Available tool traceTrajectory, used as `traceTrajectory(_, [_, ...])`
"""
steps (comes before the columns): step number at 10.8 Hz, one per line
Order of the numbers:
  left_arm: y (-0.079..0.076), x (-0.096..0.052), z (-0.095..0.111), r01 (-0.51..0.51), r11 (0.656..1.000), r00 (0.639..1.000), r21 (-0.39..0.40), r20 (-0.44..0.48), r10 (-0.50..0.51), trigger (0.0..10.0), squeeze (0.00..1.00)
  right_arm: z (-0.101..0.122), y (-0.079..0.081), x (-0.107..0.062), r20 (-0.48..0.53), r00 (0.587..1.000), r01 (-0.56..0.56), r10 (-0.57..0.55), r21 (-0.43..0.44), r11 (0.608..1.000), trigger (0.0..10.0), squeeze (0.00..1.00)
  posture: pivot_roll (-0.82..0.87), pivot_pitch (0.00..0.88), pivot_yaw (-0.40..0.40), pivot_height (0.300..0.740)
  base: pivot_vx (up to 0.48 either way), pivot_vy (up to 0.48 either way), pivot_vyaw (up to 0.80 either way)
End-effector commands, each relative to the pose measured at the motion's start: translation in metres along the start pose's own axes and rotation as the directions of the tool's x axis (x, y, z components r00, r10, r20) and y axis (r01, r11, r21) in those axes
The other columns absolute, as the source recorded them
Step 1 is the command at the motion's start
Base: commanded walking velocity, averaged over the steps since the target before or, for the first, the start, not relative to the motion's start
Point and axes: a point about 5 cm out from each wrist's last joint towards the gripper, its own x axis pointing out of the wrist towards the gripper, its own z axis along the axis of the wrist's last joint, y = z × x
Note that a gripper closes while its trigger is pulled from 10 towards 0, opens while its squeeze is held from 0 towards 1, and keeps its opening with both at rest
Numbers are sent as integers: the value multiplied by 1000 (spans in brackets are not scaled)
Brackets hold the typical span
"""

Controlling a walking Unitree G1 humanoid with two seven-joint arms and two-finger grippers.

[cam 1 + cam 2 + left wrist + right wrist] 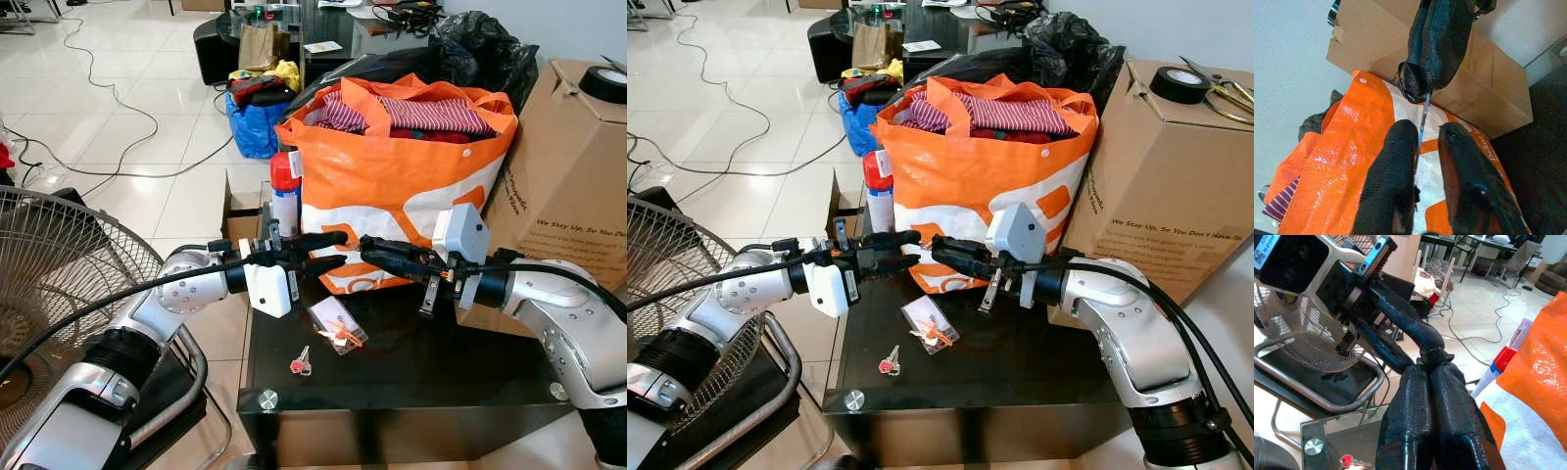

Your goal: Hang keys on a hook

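You have a dark glass surface (421,382) in front of you, its near edge and left corner bare, while its far side is hemmed in by a stuffed orange bag (392,186) and a cardboard box (568,166) to the right. To your left a fan (49,284) crowds the floor beside the surface, and a spray can (284,191) stands just behind the left arm. Both arms reach in over the surface and meet nose to nose in front of the bag. The right pincer (370,249) is pressed closed, its fingers touching along their length in the right wrist view. The left pincer (333,249) is narrowly parted, and in the left wrist view a thin metal strip runs between its fingers toward the right pincer's tip; you cannot tell what that strip is or whether it is gripped. Below them, near the middle-left of the surface, lies a small clear packet with orange pieces (336,326). The red-headed keys (301,363) lie apart from it, closer to the near edge.
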Motion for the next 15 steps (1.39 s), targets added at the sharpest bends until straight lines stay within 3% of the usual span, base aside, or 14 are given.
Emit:
traceTrajectory(1, [2,-3,-1,1,1000,1000,2,-7,-1,0,0,5,-2,3,6,1000,-14,15,-29,999,0,0,-50,0,10,740,0,0,0])
traceTrajectory(10, [5,1,-1,-21,1000,1000,-3,-2,21,0,0,5,-2,3,-4,999,-38,38,-32,999,0,0,-50,0,4,740,0,0,0])
traceTrajectory(11, [5,1,-1,-23,1000,1000,-2,-1,23,0,0,5,-2,3,-10,999,-37,36,-38,999,1725,0,-49,0,3,740,0,0,0])
traceTrajectory(12, [6,1,-1,-31,999,1000,-7,-1,31,0,0,3,-2,3,-20,999,-32,31,-34,999,10000,0,-48,0,1,740,0,0,0])
traceTrajectory(13, [6,0,-2,-44,999,999,-19,-7,44,0,0,3,-2,3,-22,999,-29,29,-25,999,10000,843,-48,0,1,740,0,0,0])
traceTrajectory(14, [8,-2,-4,-65,997,998,-39,-20,64,0,0,3,-2,1,-25,999,-24,23,-20,1000,10000,1000,-53,0,6,740,0,0,0])
traceTrajectory(15, [9,-2,-5,-73,996,997,-44,-24,72,0,0,3,-3,-2,-27,1000,-15,14,-20,1000,10000,1000,-55,0,8,740,0,0,0])
